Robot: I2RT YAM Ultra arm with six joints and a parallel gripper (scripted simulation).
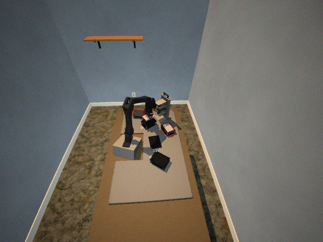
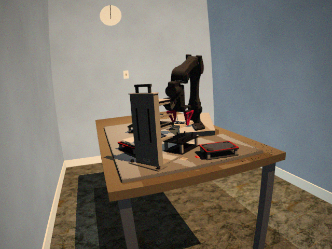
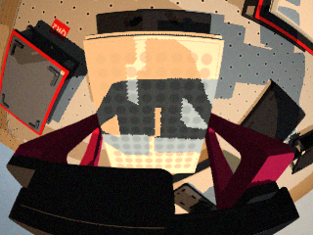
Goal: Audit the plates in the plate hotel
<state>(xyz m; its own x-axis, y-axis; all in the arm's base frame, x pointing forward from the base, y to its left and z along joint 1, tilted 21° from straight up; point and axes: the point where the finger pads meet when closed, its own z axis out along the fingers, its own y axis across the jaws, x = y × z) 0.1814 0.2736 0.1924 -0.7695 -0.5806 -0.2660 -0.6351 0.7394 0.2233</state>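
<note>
My gripper (image 3: 154,117) is shut on a cream well plate (image 3: 156,101), its red fingers on the plate's two long sides. In the exterior view the gripper (image 2: 180,115) hangs just in front of the open side of the plate hotel H1 (image 2: 146,128), above a raised black nest (image 2: 180,138). In the top view the gripper (image 1: 148,116) is left of the hotel (image 1: 163,105), which carries a cream plate (image 1: 160,102) on its top shelf. I cannot read any ID label on the held plate.
A red-framed nest (image 1: 138,113) stands empty at the left, also seen in the wrist view (image 3: 33,81). A second red-framed nest (image 1: 168,128) holds a plate. Two black nests (image 1: 154,141) (image 1: 159,160) stand nearer the front. The arm's base block (image 1: 127,146) is at the left.
</note>
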